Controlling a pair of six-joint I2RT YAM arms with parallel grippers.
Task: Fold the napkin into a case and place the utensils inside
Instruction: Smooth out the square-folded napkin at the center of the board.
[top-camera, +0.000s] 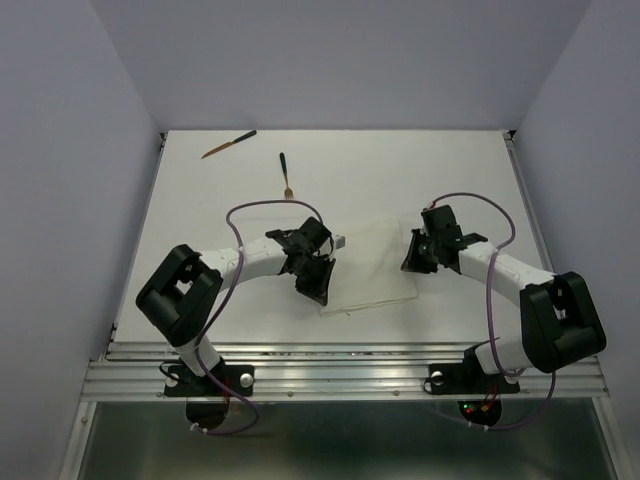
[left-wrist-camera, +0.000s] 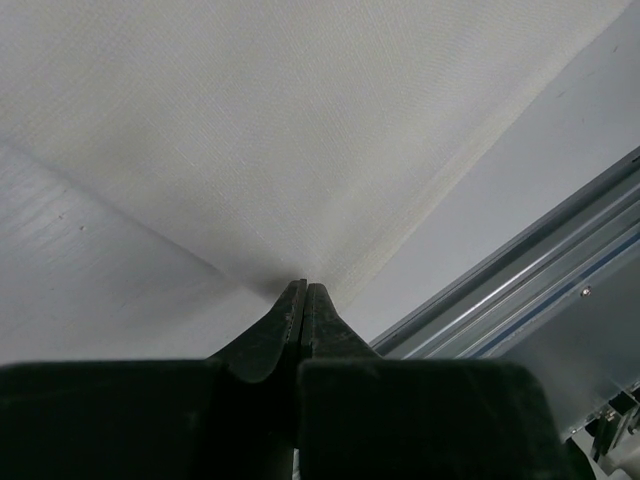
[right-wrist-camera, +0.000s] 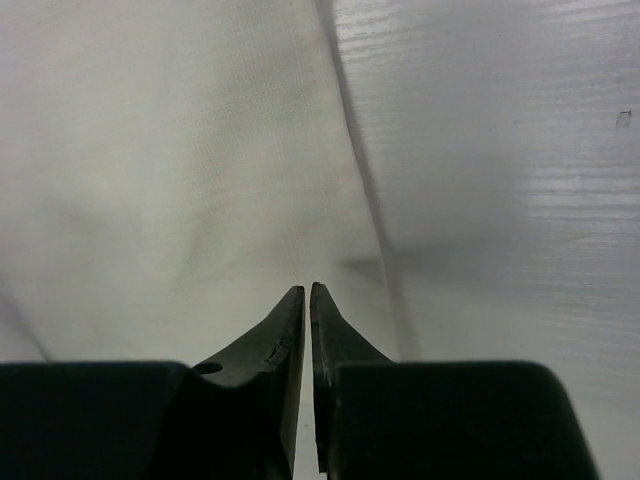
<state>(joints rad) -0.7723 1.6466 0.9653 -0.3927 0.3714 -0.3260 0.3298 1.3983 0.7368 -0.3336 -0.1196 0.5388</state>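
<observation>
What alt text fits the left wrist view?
The left fingers, closed together, pinch a corner of the white napkin, which fans out away from them across the frame. Bare white table shows on the lower left, and a metal rail crosses the lower right.

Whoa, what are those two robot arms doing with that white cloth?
They are working on a white napkin lying on the table. The left tool is shut on one corner of it, and the right tool is shut just above it near its opposite edge. It isn't folded into a case yet. Two wooden utensils lie at the far side of the table, with nothing touching them.
</observation>
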